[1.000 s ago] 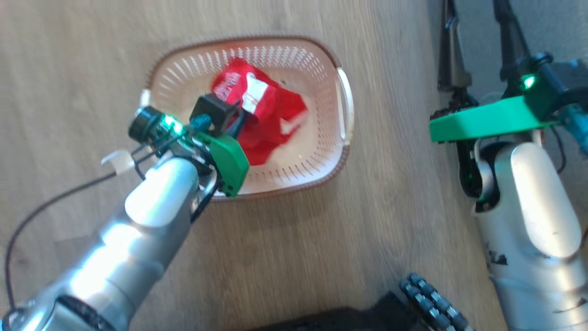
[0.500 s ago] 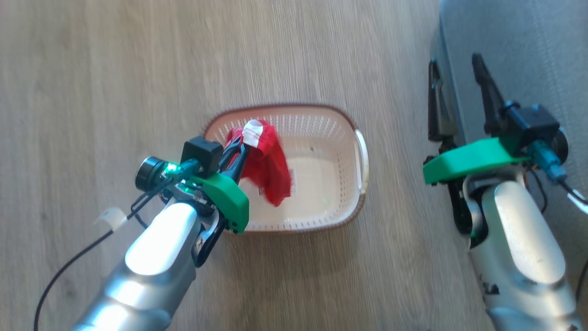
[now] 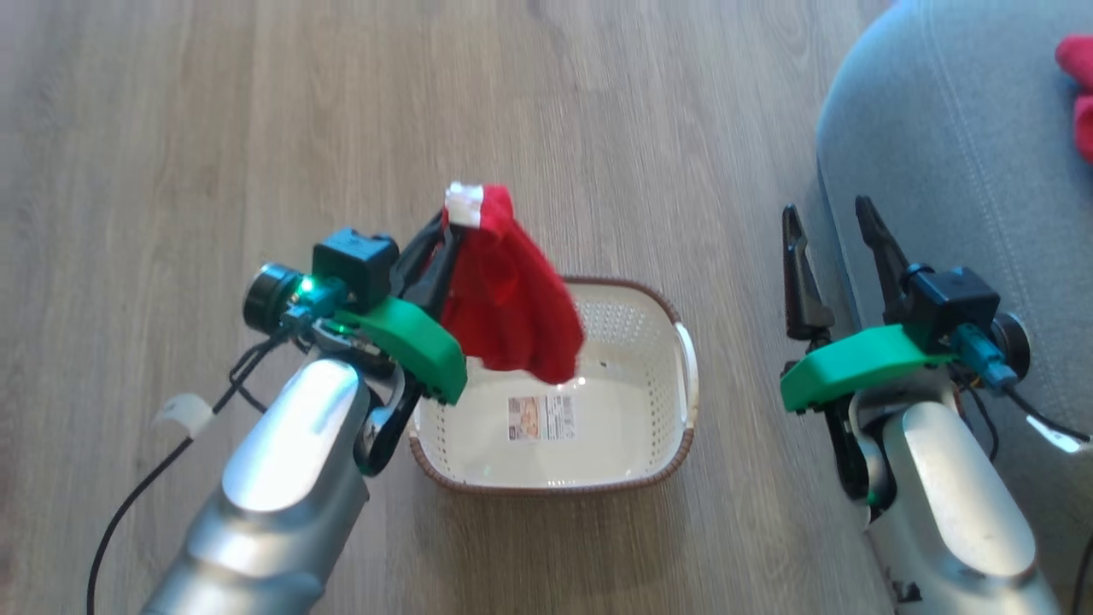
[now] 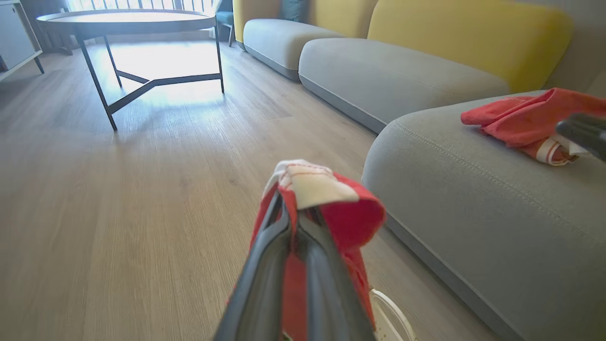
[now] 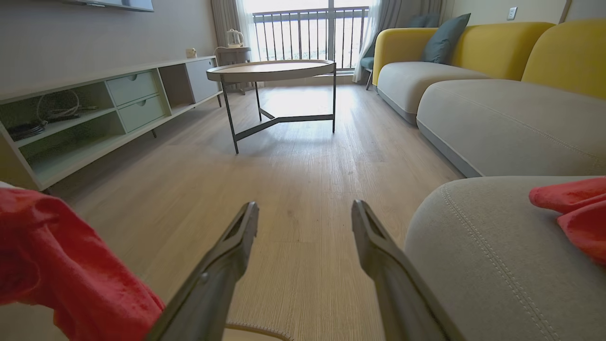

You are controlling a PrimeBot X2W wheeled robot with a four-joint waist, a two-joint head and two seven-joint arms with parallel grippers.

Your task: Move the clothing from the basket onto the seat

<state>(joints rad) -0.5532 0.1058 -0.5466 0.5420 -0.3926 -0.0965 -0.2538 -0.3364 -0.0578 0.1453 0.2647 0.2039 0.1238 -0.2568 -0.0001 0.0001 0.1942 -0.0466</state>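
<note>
Head view: left hand [image 3: 446,231] pinches clothing [image 3: 512,316] above basket [image 3: 636,329].

The hanging garment [image 3: 512,299] hides the tips of the left hand [image 3: 446,224] and the far left corner of the basket [image 3: 636,329]. A green wrist mount [image 3: 410,346] hides the basket's left wall. The label [image 3: 540,417] on the basket floor is too small to read. The head view's right edge cuts off the seat [image 3: 939,128] and a second garment [image 3: 1078,94] on it.

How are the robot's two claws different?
The left claw is shut; the right claw is open wide. The left claw holds red clothing; the right claw holds nothing. The left claw is by the basket; the right claw is beside the seat. Both have two long dark fingers.
</note>
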